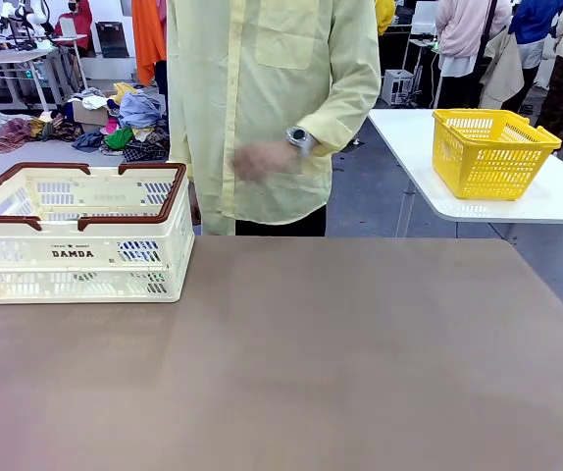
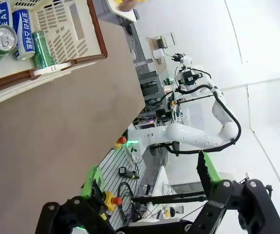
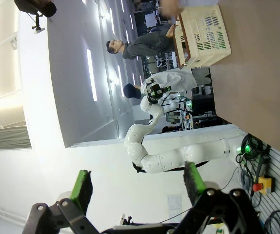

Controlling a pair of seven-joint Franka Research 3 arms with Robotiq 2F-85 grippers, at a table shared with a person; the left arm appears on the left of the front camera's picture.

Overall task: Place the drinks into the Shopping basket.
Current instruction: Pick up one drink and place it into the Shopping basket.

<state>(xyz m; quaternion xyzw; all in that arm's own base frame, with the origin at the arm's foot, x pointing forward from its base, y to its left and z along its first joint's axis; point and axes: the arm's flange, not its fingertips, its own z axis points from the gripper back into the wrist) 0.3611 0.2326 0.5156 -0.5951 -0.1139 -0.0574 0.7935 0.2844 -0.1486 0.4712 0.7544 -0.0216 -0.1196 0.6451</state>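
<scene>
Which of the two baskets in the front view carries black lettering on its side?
The cream-white Shopping basket at the table's left, marked "DAMDA"; the yellow basket shows none.

Left gripper (image 2: 150, 178): jaws spread wide, nothing between the green pads (image 2: 94, 178). Right gripper (image 3: 137, 183): jaws likewise wide apart, nothing between its fingers. Person's hand (image 1: 263, 159): blurred, held at waist height, wristwatch (image 1: 299, 138) on the wrist.

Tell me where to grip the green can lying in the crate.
Probably across the round body of the green can, coming from above through the open top of the crate. It lies on its side against a blue can, with the silver top exposed.
</scene>
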